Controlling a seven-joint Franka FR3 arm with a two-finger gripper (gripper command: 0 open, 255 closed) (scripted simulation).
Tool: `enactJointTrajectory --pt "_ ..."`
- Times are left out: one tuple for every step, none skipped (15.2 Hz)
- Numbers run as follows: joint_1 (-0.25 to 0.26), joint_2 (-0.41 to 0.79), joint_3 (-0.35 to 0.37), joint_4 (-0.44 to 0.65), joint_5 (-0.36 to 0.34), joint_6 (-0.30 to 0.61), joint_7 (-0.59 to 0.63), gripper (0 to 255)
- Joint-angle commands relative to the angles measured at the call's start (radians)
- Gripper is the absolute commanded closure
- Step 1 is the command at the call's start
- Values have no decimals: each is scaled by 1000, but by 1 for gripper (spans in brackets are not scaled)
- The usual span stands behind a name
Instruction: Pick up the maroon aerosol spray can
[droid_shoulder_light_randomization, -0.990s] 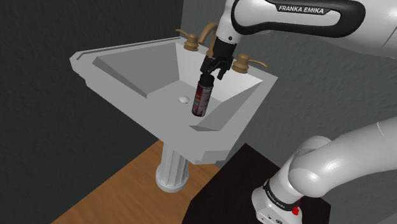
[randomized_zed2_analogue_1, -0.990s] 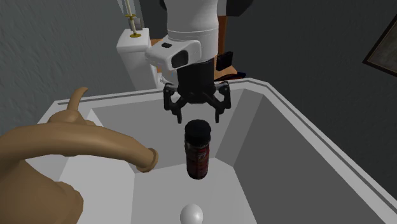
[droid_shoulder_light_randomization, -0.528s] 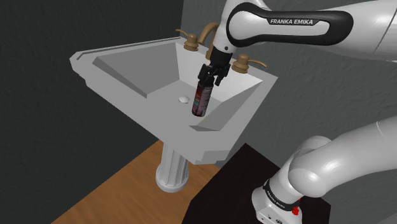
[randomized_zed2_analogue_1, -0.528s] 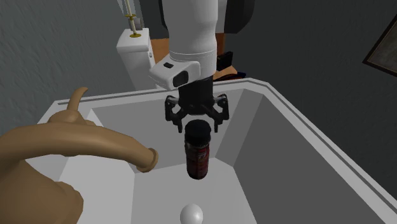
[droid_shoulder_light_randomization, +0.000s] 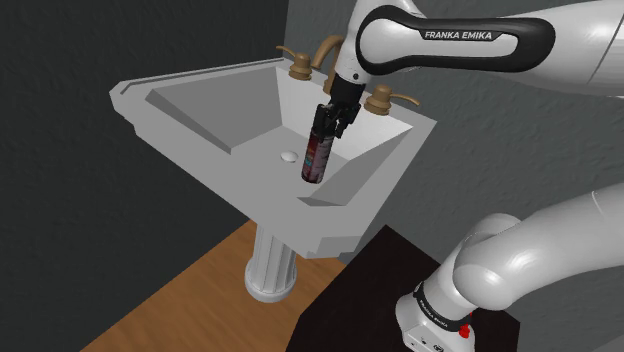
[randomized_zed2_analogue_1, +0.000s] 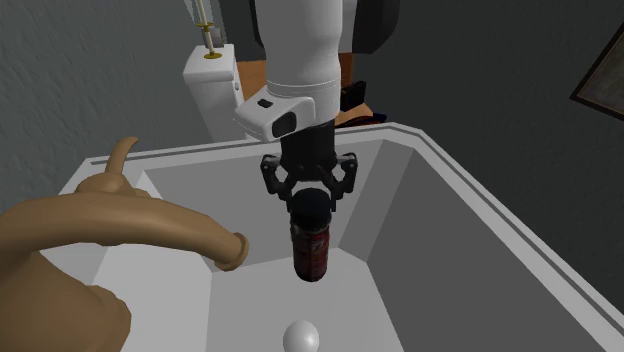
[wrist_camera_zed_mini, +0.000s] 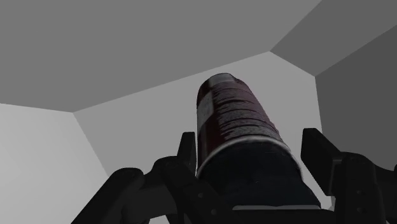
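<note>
Gripper: black gripper (droid_shoulder_light_randomization: 330, 124) (randomized_zed2_analogue_1: 311, 197) (wrist_camera_zed_mini: 249, 137) points down into the basin, its fingers spread to either side of the can's cap, one at 9 o'clock of it and one at 3 o'clock in the second exterior view.
Grip: in the wrist view one finger (wrist_camera_zed_mini: 187, 153) lies against the cap's edge, while a thin strip of grey shows between the other finger and the can, so the can is flanked but not pinched.
Spray can: dark maroon aerosol can (droid_shoulder_light_randomization: 315, 160) (randomized_zed2_analogue_1: 310, 245) (wrist_camera_zed_mini: 232, 114) with a black cap and pale print on its body, standing inside the sink with its cap up between the fingers.
Can's lean: in the shoulder view its cap tips slightly toward 1 o'clock.
Sink: grey angular basin (droid_shoulder_light_randomization: 180, 78) (randomized_zed2_analogue_1: 440, 260) (wrist_camera_zed_mini: 127, 51) on a white fluted pedestal (droid_shoulder_light_randomization: 270, 265).
Drain: small white disc (droid_shoulder_light_randomization: 289, 156) (randomized_zed2_analogue_1: 301, 335); the can is just beside it, at 3 o'clock of it in the shoulder view and at 12 o'clock of it in the second exterior view.
Faucet: brown spout (droid_shoulder_light_randomization: 325, 52) (randomized_zed2_analogue_1: 150, 225) with two brown handles on the rim, at 12 o'clock of the can in the shoulder view.
Arm: white Franka arm (droid_shoulder_light_randomization: 470, 35) comes in from 2 o'clock of the can in the shoulder view.
Stand: dark box (droid_shoulder_light_randomization: 370, 290) at 5 o'clock of the sink, on a wooden floor (droid_shoulder_light_randomization: 190, 300).
Background: white toilet tank (randomized_zed2_analogue_1: 210, 85) at 11 o'clock of the gripper in the second exterior view.
</note>
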Motion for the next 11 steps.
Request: enactJointTrajectory --pt "0 1 0 -2 0 0 0 255" --pt "0 2 0 0 0 -1 -1 255" --pt "0 1 -1 13 0 -15 0 255" --pt "0 0 -1 26 -1 -28 0 255" --pt "0 0 -1 39 -1 -42 1 255" --pt "-1 1 -1 53 -1 -55 1 255" --pt "-1 1 -2 66 -2 -68 2 255" --pt "-1 1 -2 80 -2 -82 2 255" --pt "-1 2 -2 94 -2 -95 3 255" --pt "-1 3 -3 109 -3 -109 4 255" --pt "-1 4 -3 123 -3 -122 4 255"
